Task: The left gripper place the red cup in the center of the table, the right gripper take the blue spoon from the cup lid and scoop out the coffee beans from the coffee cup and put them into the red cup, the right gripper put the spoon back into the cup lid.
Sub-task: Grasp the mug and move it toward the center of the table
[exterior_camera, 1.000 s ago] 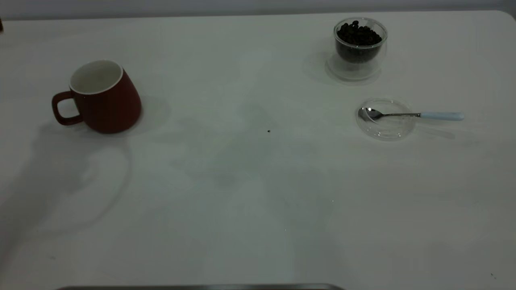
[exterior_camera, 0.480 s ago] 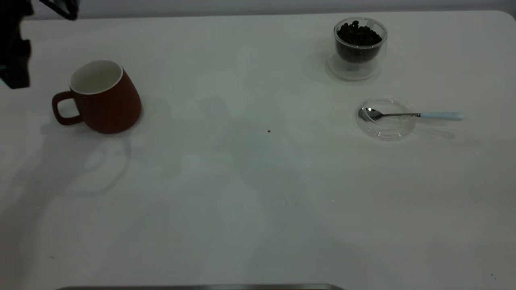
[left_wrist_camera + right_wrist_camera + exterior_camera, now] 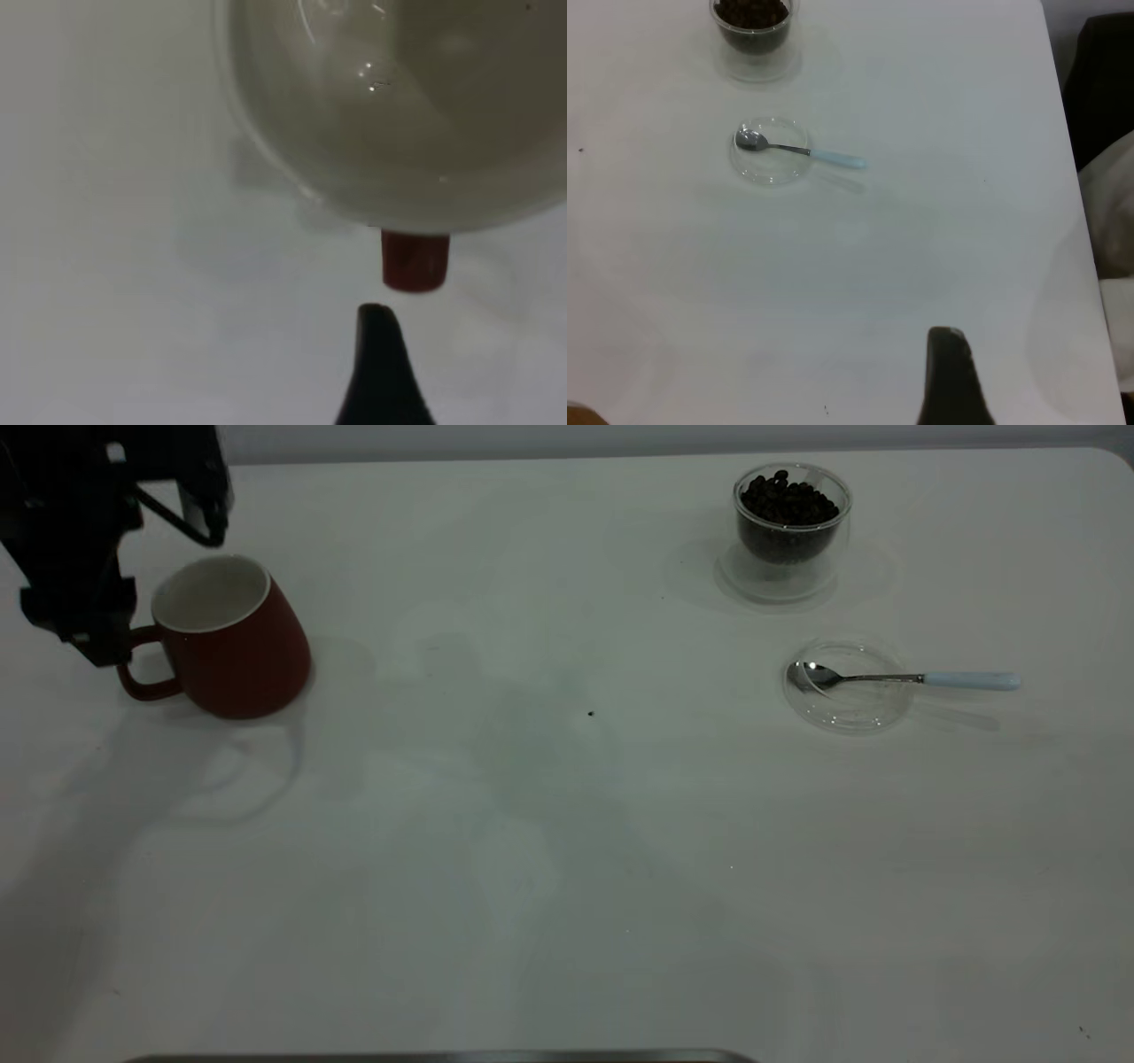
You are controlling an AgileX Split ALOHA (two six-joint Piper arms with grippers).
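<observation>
red cup (image 3: 232, 638) | left hand (image 3: 89, 615) above handle | opening: cannot tell

On the white bench (image 3: 549, 850) the red cup (image 3: 232, 638) stands upright at the left, its white inside showing and its loop handle turned toward the left edge. The left gripper (image 3: 93, 633) hangs at the far left corner, a black mass whose lower end overlaps the handle; whether it touches it, or how its jaws stand, cannot be told. Well apart at the right rear, the coffee cup (image 3: 791, 527) holds a heap of coffee beans (image 3: 788, 500). Nearer the front, the cup lid (image 3: 848, 687) lies flat with the blue spoon (image 3: 904, 678) resting across it, bowl inside the lid and pale handle reaching out past the rim toward the right. A tiny dark speck (image 3: 591, 713) lies near the middle.
</observation>
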